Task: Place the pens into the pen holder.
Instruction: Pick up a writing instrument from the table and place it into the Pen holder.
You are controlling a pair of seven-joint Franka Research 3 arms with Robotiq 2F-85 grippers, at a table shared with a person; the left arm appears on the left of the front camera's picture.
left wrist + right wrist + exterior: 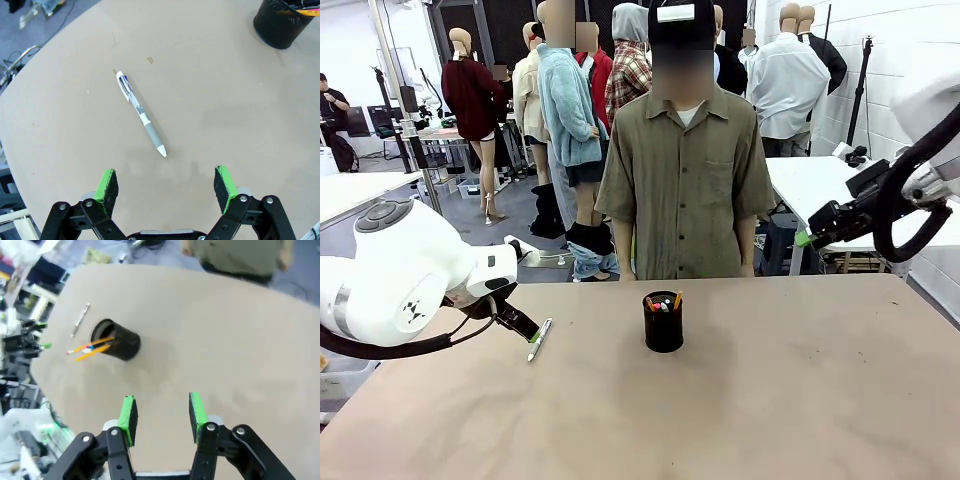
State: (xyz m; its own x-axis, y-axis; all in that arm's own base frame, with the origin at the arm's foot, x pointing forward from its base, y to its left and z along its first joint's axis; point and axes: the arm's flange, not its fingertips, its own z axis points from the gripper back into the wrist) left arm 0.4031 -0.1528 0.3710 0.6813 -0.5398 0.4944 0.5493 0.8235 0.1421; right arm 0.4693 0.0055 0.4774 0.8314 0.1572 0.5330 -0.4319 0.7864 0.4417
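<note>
Your left gripper (523, 327) hangs left of the holder (663, 322), jaws spread wide and empty. The loose pen (141, 113) lies flat on the table (800, 400) just ahead of its fingers (106, 185), also left of the holder and well apart from it. Its long axis slants across the line between them, so I judge a wrist roll is needed before closing. Its white tip points back at the gripper, clip end away. The holder stands upright with pens (665, 300) inside. Your right gripper (807, 238), half parted and empty, hangs high to the holder's right, so the left arm is nearer.
</note>
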